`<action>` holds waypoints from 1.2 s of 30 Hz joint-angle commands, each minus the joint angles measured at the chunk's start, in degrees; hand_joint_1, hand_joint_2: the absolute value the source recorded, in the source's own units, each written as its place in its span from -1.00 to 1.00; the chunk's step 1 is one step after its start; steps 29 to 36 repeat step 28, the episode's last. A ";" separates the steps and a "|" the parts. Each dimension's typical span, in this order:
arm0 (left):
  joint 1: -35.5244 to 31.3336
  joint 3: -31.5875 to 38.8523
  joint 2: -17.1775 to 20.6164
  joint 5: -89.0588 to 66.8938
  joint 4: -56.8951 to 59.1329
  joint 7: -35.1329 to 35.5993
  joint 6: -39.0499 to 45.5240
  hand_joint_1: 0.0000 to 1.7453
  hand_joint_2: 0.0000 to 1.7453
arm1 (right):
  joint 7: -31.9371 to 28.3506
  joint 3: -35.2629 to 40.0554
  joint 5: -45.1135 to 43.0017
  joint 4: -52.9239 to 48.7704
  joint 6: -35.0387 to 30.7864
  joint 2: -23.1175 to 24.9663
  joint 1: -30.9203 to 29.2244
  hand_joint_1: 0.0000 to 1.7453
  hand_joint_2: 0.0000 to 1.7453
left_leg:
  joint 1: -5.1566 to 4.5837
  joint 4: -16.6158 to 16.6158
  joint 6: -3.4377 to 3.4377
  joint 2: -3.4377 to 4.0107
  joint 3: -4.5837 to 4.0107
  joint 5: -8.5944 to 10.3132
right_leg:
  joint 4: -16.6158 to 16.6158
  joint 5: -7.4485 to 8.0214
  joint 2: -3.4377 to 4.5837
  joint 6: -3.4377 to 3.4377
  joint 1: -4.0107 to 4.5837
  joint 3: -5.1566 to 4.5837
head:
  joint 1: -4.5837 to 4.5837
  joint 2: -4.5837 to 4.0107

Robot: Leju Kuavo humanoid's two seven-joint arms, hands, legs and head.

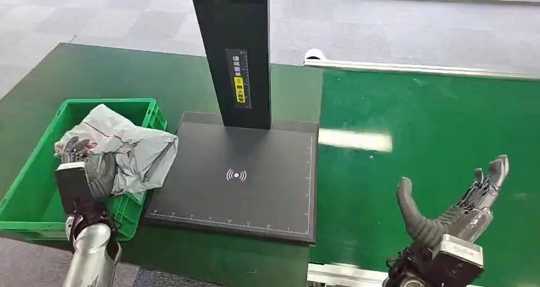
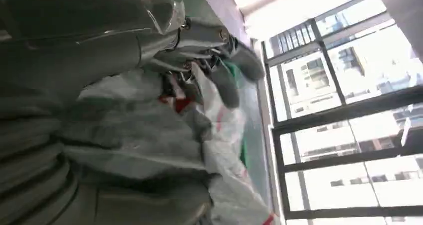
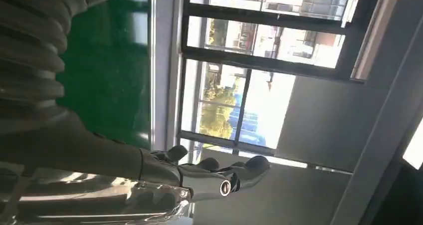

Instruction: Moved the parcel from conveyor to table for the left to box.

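Head view shows the left hand (image 1: 86,172) open at the grey parcel (image 1: 130,148) in the green crate (image 1: 28,201) on the dark green bench (image 1: 127,77). Right hand (image 1: 455,214) hovers empty, fingers spread, above the bright green conveyor (image 1: 433,128). Grey carpet (image 1: 95,13) lies beyond.

The head view looks forward and down from high on the robot onto the dark green table (image 1: 127,70), the green conveyor (image 1: 433,140) and the scanner plate (image 1: 242,179). The left wrist view sits very close behind the left hand (image 2: 100,135), against the grey parcel (image 2: 219,120), which the head view shares. The right wrist view, turned, faces windows (image 3: 249,100), perhaps upward.
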 commanded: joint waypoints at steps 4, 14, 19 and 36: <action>0.73 2.59 -1.68 1.04 -3.49 -0.65 0.80 -1.00 1.00 | 0.56 -1.62 0.19 4.63 0.06 0.43 -1.81 -1.00 1.00 | 0.02 -0.06 0.04 -0.03 0.04 0.02 | -0.09 0.05 0.02 0.00 0.02 0.06 | 0.02 0.02; 1.56 3.39 -2.60 3.04 -6.39 -2.25 2.07 -1.00 1.00 | 0.91 -1.80 0.52 4.66 0.24 0.73 -1.97 -1.00 1.00 | 0.03 -0.08 0.05 -0.04 0.05 0.03 | -0.13 0.06 0.01 0.01 0.03 0.08 | 0.02 0.02; 4.68 3.19 -4.45 5.40 -14.25 -5.48 3.19 -1.00 1.00 | 1.31 -2.16 1.29 4.94 0.72 1.52 -2.21 -1.00 1.00 | 0.03 -0.06 0.07 0.04 0.02 0.01 | -0.13 0.06 0.08 0.01 0.04 0.04 | 0.00 0.02; 16.69 -28.97 -7.46 -5.01 -23.71 -4.10 0.88 -1.00 1.00 | 1.57 2.33 2.72 9.15 4.81 1.78 -2.90 -1.00 1.00 | -0.03 -0.03 0.07 -0.17 0.03 0.00 | -0.08 -0.02 -0.15 0.04 -0.03 0.06 | 0.00 0.02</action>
